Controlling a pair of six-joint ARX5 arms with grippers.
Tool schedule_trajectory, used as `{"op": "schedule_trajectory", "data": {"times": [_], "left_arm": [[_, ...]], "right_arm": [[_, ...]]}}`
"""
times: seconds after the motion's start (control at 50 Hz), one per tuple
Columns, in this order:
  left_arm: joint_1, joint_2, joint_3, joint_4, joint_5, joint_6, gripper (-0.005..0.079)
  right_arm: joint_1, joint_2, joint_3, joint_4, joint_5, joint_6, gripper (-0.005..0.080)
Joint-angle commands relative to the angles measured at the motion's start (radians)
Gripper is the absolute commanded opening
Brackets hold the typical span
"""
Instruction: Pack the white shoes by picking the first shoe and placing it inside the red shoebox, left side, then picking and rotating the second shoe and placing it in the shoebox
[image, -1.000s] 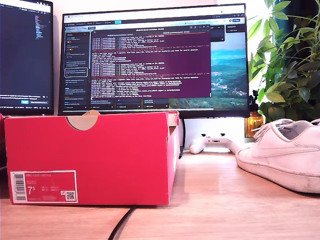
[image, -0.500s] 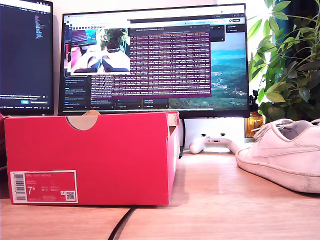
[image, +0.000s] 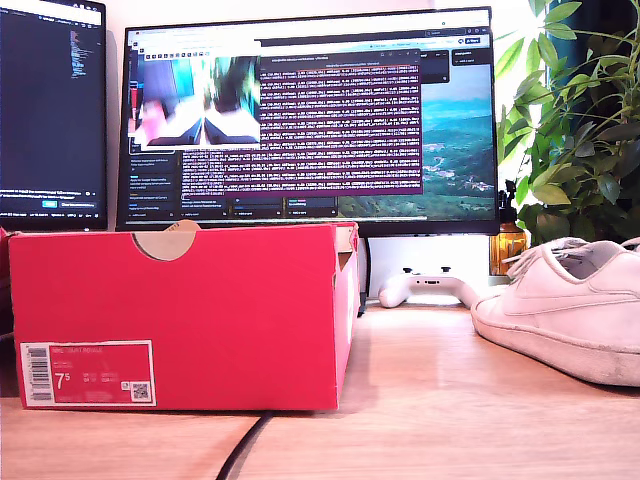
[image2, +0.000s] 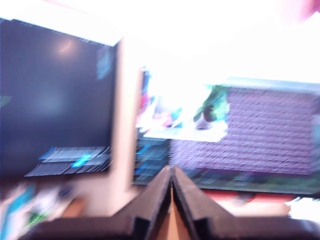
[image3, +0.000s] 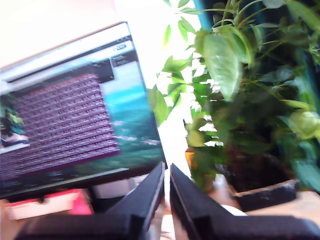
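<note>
Nothing on the desk has been shifted since the earlier frames; only the small video inset on the central monitor (image: 310, 120) has been replaced by a blurred picture, where half a second ago a sharper one was shown.

My first gripper (image2: 171, 181) is seen with its dark fingers (image2: 150, 197) pressed together at the tips, nothing held between them. Beyond those tips, a strip of red can be made out low under the monitor, too smeared to be identified. A second, darker screen (image2: 55, 95) lies off to one side.

My second gripper (image3: 166, 172) is likewise closed, only a thin slit being left between its fingers (image3: 145, 195). A leafy plant (image3: 240, 100) is faced just past the tips.

In the exterior view neither arm is shown. The red shoebox (image: 180, 315) is stood at that view's left, a black cable (image: 245, 445) running from under it. One white shoe (image: 565, 310) rests on the wooden desk (image: 440, 420) at that view's right, well apart from the box. A white game controller (image: 428, 288) lies farther back between them.
</note>
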Motion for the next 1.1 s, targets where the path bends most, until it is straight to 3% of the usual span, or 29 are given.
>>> {"op": "schedule_trajectory", "data": {"times": [0.0, 0.22, 0.48, 0.56, 0.76, 0.78, 0.88, 1.08], "left_arm": [[-0.001, -0.003, 0.018, -0.013, 0.041, -0.004, -0.0014], [-0.001, 0.011, 0.143, -0.228, 0.166, 0.044, -0.0014], [-0.001, 0.142, 0.341, -0.531, 0.311, 0.248, -0.0017], [-0.001, 0.218, 0.415, -0.645, 0.335, 0.362, -0.0018], [-0.016, 0.439, 0.599, -0.959, 0.335, 0.476, -0.0018], [-0.020, 0.460, 0.614, -0.990, 0.333, 0.534, -0.0018], [-0.057, 0.569, 0.671, -1.119, 0.317, 0.620, -0.0018], [-0.197, 0.709, 0.688, -1.241, 0.162, 0.728, -0.0018]], "right_arm": [[0.006, -0.006, 0.056, -0.009, -0.029, 0.008, -0.0011], [0.006, 0.020, 0.192, -0.172, -0.095, 0.005, -0.0011], [0.006, 0.168, 0.357, -0.301, -0.207, -0.014, -0.0011], [0.006, 0.233, 0.415, -0.345, -0.238, -0.034, -0.0011], [0.006, 0.421, 0.578, -0.496, -0.253, -0.055, -0.0011], [0.006, 0.442, 0.597, -0.514, -0.253, -0.056, -0.0011], [0.006, 0.541, 0.692, -0.611, -0.256, -0.057, -0.0011], [0.008, 0.726, 0.844, -0.769, -0.256, -0.065, -0.0011]]}}
